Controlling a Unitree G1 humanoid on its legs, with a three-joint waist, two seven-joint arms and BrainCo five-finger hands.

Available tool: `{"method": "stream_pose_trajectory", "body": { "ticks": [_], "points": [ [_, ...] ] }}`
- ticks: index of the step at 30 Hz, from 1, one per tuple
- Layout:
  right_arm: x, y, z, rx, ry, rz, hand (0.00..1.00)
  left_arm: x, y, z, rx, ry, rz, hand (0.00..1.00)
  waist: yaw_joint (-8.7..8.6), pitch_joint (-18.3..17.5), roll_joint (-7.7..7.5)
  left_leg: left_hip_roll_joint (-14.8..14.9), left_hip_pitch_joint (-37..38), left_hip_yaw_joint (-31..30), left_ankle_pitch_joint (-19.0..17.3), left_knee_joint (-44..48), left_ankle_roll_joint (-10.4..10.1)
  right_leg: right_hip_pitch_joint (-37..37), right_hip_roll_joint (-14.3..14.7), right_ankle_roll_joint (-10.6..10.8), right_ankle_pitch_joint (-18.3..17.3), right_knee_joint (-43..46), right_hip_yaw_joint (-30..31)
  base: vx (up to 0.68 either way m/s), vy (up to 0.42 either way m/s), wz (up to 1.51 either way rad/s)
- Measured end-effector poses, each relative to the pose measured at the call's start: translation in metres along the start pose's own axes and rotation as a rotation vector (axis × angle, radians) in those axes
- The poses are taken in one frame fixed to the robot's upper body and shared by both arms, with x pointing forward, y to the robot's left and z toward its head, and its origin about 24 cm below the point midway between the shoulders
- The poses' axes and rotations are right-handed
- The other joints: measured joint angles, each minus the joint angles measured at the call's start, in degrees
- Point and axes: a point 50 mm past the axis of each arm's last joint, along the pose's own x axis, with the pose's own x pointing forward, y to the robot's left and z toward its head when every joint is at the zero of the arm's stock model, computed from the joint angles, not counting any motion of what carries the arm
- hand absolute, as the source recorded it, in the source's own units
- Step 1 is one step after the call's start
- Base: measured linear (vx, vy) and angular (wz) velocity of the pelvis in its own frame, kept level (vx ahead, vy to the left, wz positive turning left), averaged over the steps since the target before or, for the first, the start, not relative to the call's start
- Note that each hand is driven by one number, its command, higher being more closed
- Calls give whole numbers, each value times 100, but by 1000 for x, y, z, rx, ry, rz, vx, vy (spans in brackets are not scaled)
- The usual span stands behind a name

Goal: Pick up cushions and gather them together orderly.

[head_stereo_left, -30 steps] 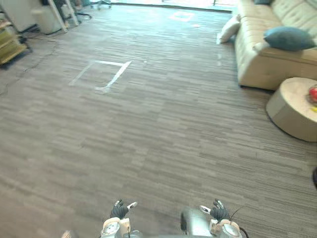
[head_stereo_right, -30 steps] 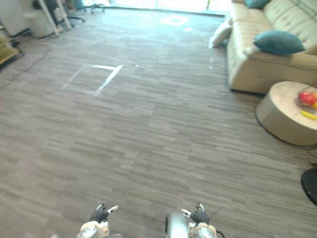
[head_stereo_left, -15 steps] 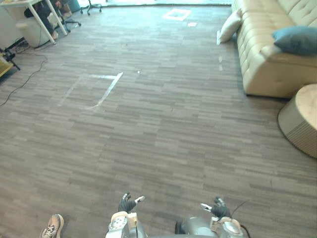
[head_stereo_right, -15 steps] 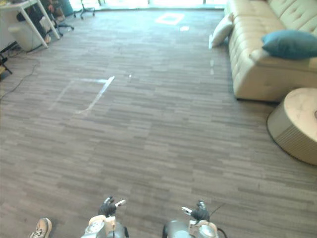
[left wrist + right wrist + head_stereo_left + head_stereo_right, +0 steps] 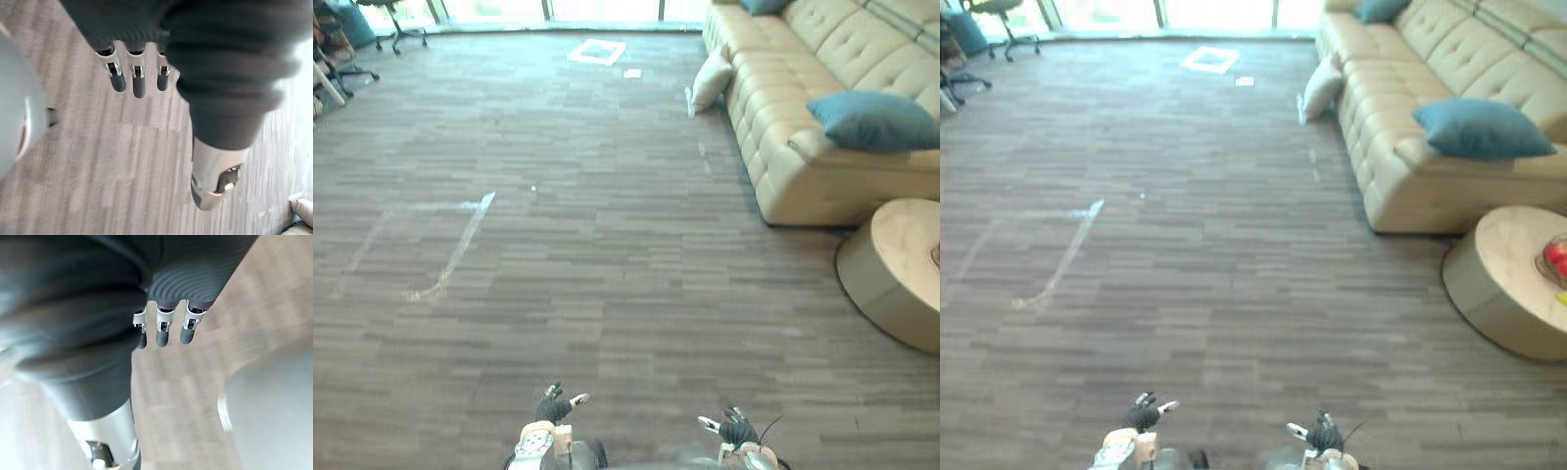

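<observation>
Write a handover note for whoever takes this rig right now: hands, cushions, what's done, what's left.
Hands: the left robot hand is open and empty, low over the floor. The right robot hand is the same.
Cushions: one teal cushion lies on the near seat of the sofa. A second teal cushion is at its far end. A cream cushion sits on the floor, leaning against the sofa.
Done: nothing gathered; the three lie apart.
Left: probably walk to the sofa, pick up the cream cushion first, then group all three neatly.
</observation>
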Motion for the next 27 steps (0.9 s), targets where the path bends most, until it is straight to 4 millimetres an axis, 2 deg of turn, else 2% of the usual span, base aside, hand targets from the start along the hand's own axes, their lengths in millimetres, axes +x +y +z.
{"method": "stream_pose_trajectory", "body": {
  "ticks": [1, 2, 3, 4, 5, 6, 7, 8, 9, 10, 11, 12, 13, 14, 15, 17, 18, 19, 20, 21, 22, 23, 24, 25, 26, 27],
  "points": [
    [1, -1, 4, 4, -20, -2, 0, 0, 0, -2, 2, 8, -1, 0, -20, 10, 37, 71, 261, 5, -69, -139, -40, -414, 34, -88, -197, -204, -241, 728, -47, 4],
    [1, -3, 10, 14, -47, -7, 0, -1, -2, -3, -1, 15, -4, 0, -65, 37, 26, 168, 635, 40, -188, -302, 9, -951, 33, -150, -329, -1028, -607, 724, -88, 15],
    [1, -3, 11, 14, -50, -9, 0, -1, -2, -4, -1, 17, -5, 0, -82, 41, 18, 182, 709, 37, -200, -327, 18, -1025, 21, -147, -289, -1368, -680, 617, -157, 41],
    [2, -4, 12, 14, -52, -11, 0, -1, -3, -5, 3, 21, -9, 0, -144, 54, -68, 180, 937, 22, -211, -411, 30, -1083, -8, -87, 39, -2734, -777, 491, -175, 49],
    [1, -5, 9, 14, -43, -14, 0, -1, -2, -6, 8, 23, -9, 0, -163, 51, -143, 126, 1060, -46, -239, -459, -1, -1086, -31, -123, 359, -3425, -704, 677, -240, 64],
    [1, -10, 10, 17, -42, -27, 0, -2, -4, -9, 0, 35, -11, 0, -214, 56, -87, 201, 1260, -209, -293, -469, -87, -1004, 45, -512, 749, -3324, -712, 566, -192, 25],
    [3, -14, 13, 12, -45, -40, 0, -1, -9, -7, -17, 31, -17, 0, -139, 53, 66, 296, 1304, -247, -144, -409, -200, -1009, 105, -494, 489, -3123, -729, 925, -356, 20],
    [3, -15, 16, 32, -56, -49, 0, -3, -16, -10, -39, 36, -26, 0, -195, 35, 160, 398, 1107, -506, 119, 321, -522, -981, 79, -623, -112, -2630, -767, 629, -258, 1],
    [3, -16, 17, 31, -57, -50, 0, -3, -16, -10, -39, 36, -27, 0, -213, 45, 180, 435, 1054, -552, 129, 511, -540, -938, 85, -646, -165, -2612, -793, 755, -322, 20],
    [3, -17, 18, 27, -59, -53, 0, -3, -19, -9, -47, 36, -29, 0, -237, 77, 258, 637, 687, -716, 287, 1539, -799, -687, 141, -729, -342, -2606, -883, 621, -216, 16],
    [3, -17, 17, 24, -53, -52, 0, -2, -19, -6, -73, 23, -24, 0, -221, 109, 393, 1010, -136, -975, 704, 3802, -1528, -49, 376, -852, -514, -2893, -1012, 621, -216, 11],
    [3, -16, 17, 23, -51, -49, 0, -2, -18, -6, -79, 19, -18, 0, -208, 108, 400, 1064, -225, -972, 715, 4065, -1550, 34, 419, -868, -524, -2955, -1015, 593, -182, -9],
    [3, -8, 14, 19, -42, -30, 0, -3, -12, -3, -106, 2, 6, 0, -141, 128, 419, 1261, -578, -848, 713, 4936, -1541, 478, 567, -904, -544, -3249, -1011, 342, -90, -21],
    [2, -3, 13, 15, -37, -16, 0, -3, -9, -1, -122, -13, 22, 0, -97, 159, 367, 1339, -851, -699, 610, 5366, -1353, 848, 609, -948, -570, -3522, -1000, 617, -139, -17],
    [3, -1, 13, 10, -37, -9, 0, -2, -7, 4, -128, -33, 27, 0, -71, 157, 309, 1368, -1340, -478, 442, 5490, -1067, 1330, 624, -960, -581, -3958, -985, 447, -78, -7],
    [2, -1, 11, 8, -30, -8, 0, -2, -7, 8, -131, -54, 26, 0, 27, 147, 297, 1352, -1889, -137, 286, 5009, -809, 1746, 618, -934, -597, -4426, -888, 367, -27, -18],
    [3, -1, 11, 9, -27, -7, 0, -2, -7, 11, -134, -66, 29, 0, 92, 157, 316, 1317, -2154, 57, 180, 4411, -634, 2055, 601, -887, -590, -4654, -800, 371, 20, -35],
    [2, 0, 9, 10, -17, -8, 0, -2, -6, 12, -137, -72, 32, 0, 128, 158, 317, 1193, -2315, 149, 137, 3632, -560, 2299, 556, -842, -602, -4864, -735, 512, 59, -38],
    [2, 0, 9, 12, -13, -7, 0, -2, -5, 13, -139, -80, 34, 0, 150, 159, 294, 1010, -2372, 180, 183, 2745, -599, 2495, 467, -761, -647, -5027, -672, 527, 96, -40],
    [2, -2, 8, 12, -11, -15, 0, -2, -5, 12, -136, -82, 33, 0, 151, 145, 294, 748, -2365, 75, 452, 1496, -758, 2689, 394, -676, -692, -5217, -580, 615, 153, -50],
    [3, -3, 8, 7, -6, -18, 0, -2, -6, 11, -133, -81, 31, 0, 169, 135, 354, 625, -2432, -100, 767, 632, -862, 2848, 393, -570, -752, -5395, -450, 623, 219, -63],
    [4, -4, 4, 0, 15, -22, 0, -2, -6, 12, -130, -85, 29, 0, 207, 126, 351, 586, -2540, -249, 1247, 602, -810, 2985, 379, -467, -808, -5503, -303, 552, 232, -80],
    [4, -1, 0, -2, 38, -17, 0, -2, -2, 14, -110, -87, 31, 0, 266, 69, 214, 415, -2512, -260, 1630, 645, -534, 3066, 247, -356, -847, -5490, -74, 593, 251, -56],
    [2, 2, -5, 2, 56, -11, 0, 0, 1, 14, -81, -81, 29, 0, 206, -31, 59, 264, -2460, -258, 1453, 696, -373, 2970, 16, -227, -763, -5267, 16, 636, 243, -25],
    [0, 1, -11, -1, 72, -13, 0, 0, 3, 14, -72, -80, 27, 0, 136, -49, -26, 175, -2503, -251, 1276, 900, -178, 2814, -77, -61, -650, -4857, 182, 758, 286, 12],
    [-1, 2, -14, 24, 79, -21, 0, 0, 5, 15, -64, -84, 31, 0, 138, -51, -149, 44, -2403, -235, 1061, 1041, -107, 2622, -140, 107, -555, -4171, 378, 755, 293, 17]
  ]
}}
